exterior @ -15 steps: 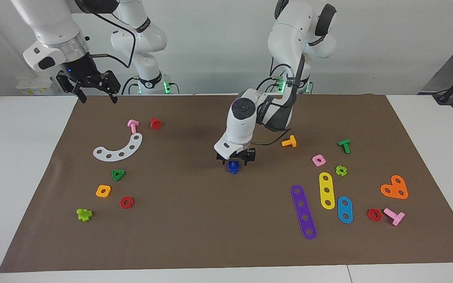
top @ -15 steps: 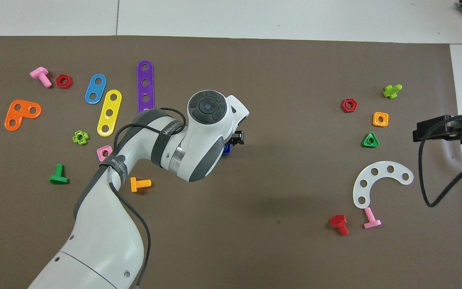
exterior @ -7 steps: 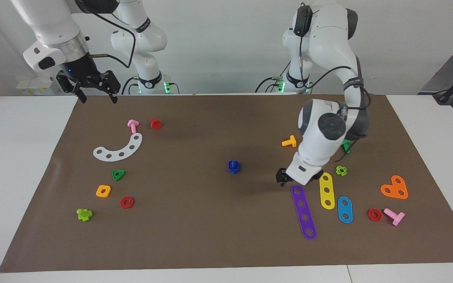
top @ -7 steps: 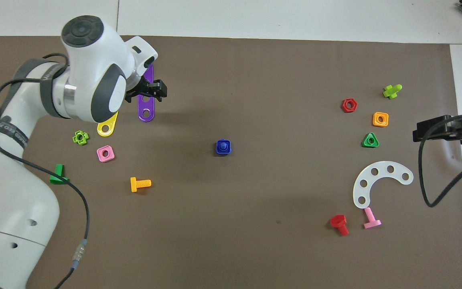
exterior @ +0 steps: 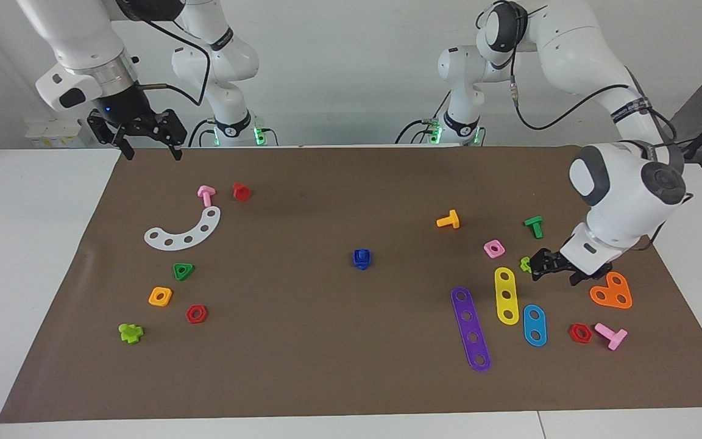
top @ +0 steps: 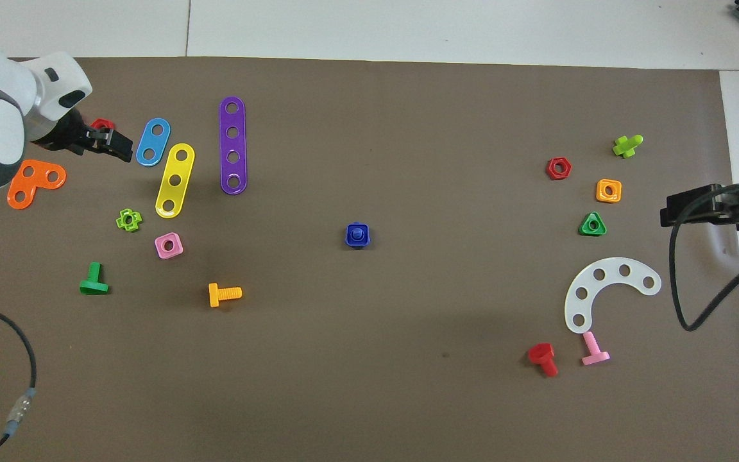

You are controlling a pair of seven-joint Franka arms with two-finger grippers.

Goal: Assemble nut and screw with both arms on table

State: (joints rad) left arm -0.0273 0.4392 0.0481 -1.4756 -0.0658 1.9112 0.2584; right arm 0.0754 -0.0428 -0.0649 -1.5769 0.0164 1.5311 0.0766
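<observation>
Seen from across the table (exterior: pixel 52 256), the blue nut (exterior: pixel 361 261) and screw (exterior: pixel 361 254) sit joined as one piece at the middle of the brown mat, the screw standing in the nut's hole, with nothing touching them. A second ago the left gripper (exterior: pixel 545 264) was down around that piece; it has since let go and swung away toward its own end of the table, and now hangs low over the mat between the lime cross-shaped nut (exterior: pixel 526 264) and the orange heart plate (exterior: pixel 612 290), carrying nothing; its fingers are spread. The right gripper (exterior: pixel 148 148) waits raised over the mat's edge at its end, fingers spread and empty, unmoved. From overhead, the blue pair (top: pixel 357 235) stands alone mid-mat, the screw's tip showing through the nut, while the left gripper (top: pixel 113 142) appears over the red nut (top: pixel 101 124) near the blue oval plate (top: pixel 152 142). The assembly looks finished and set down.
</observation>
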